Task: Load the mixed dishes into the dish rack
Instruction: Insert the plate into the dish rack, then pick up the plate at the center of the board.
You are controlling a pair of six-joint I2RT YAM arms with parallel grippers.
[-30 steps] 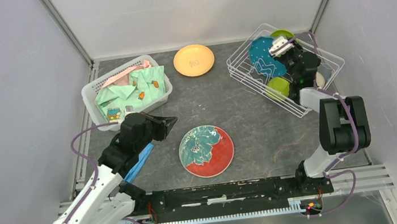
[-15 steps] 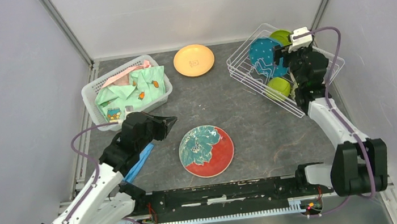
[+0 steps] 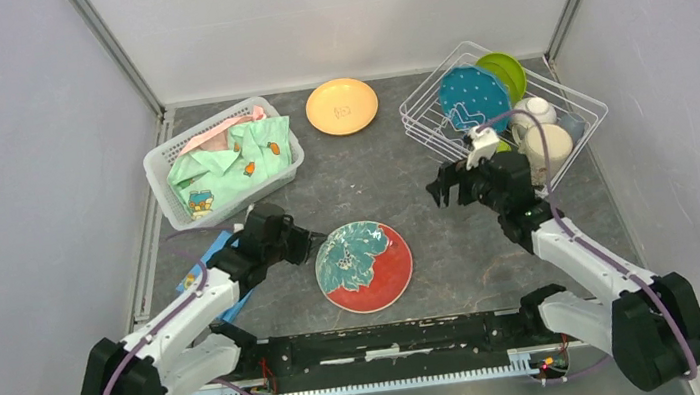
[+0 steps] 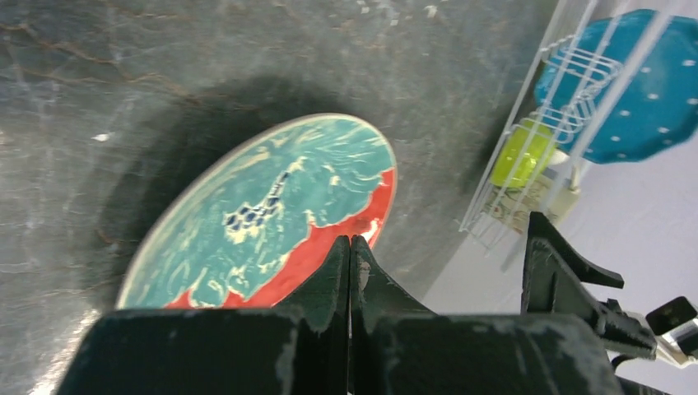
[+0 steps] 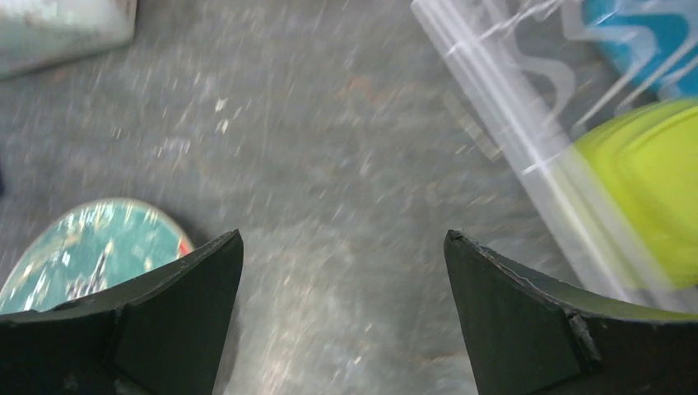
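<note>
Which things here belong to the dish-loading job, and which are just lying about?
Job: dish rack, with blue dotted plate, lime-green plate and pale mug in it; red-and-teal plate, orange plate outside it.
Lying about: white basket of clothes, blue cloth.

Table (image 3: 418, 209): red plate (image 3: 365, 266), orange plate (image 3: 342, 106) (rack (image 3: 463, 159), basket (image 3: 159, 173))
</note>
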